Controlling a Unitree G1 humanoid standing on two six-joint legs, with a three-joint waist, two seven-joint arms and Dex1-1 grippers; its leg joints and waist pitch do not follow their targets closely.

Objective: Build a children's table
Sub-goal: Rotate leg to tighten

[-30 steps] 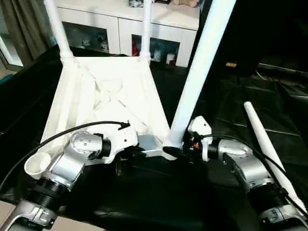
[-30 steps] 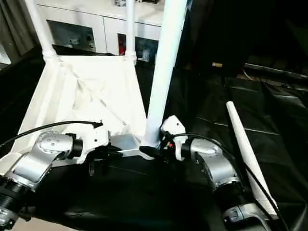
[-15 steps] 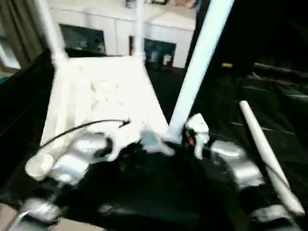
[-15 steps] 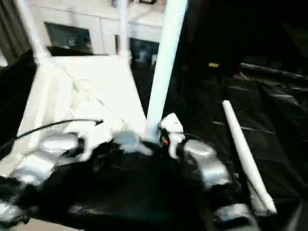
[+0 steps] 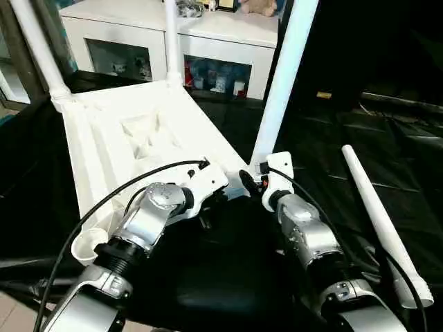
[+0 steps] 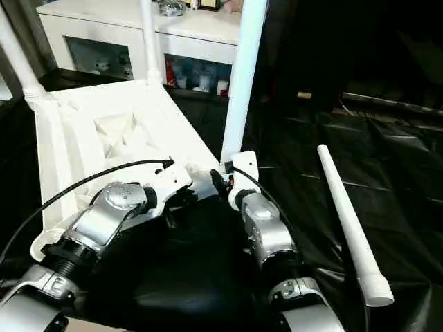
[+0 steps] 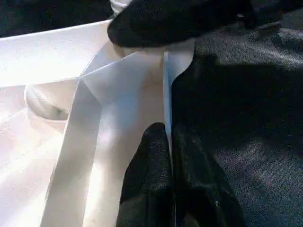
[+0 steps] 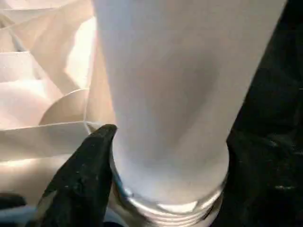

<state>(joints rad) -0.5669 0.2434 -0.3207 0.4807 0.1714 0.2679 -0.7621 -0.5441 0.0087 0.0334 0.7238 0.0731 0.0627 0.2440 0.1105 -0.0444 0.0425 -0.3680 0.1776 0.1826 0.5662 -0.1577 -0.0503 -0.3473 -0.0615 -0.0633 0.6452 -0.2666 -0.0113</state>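
The white table top (image 5: 131,142) lies upside down, ribbed side up, on the black work table. Two legs (image 5: 38,48) (image 5: 171,38) stand in its far corner sockets. A third leg (image 5: 280,83) rises at the near right corner, with my right gripper (image 5: 249,181) shut on its base; one finger (image 8: 90,170) presses beside the threaded end. My left gripper (image 7: 168,137) is shut on the thin rim of the top close to that corner. The fourth leg (image 5: 377,214) lies loose to the right. The near left socket (image 5: 86,242) holds nothing.
A white glass-door cabinet (image 5: 208,41) with small items stands behind the work table. The black cover (image 5: 332,138) is wrinkled on the right, where a small tan object (image 5: 323,95) lies. A black cable (image 5: 104,204) loops over my left forearm.
The whole view has shifted. Both forearms now point more forward, and the held leg stands a little more upright at the near right corner. Both grips look the same.
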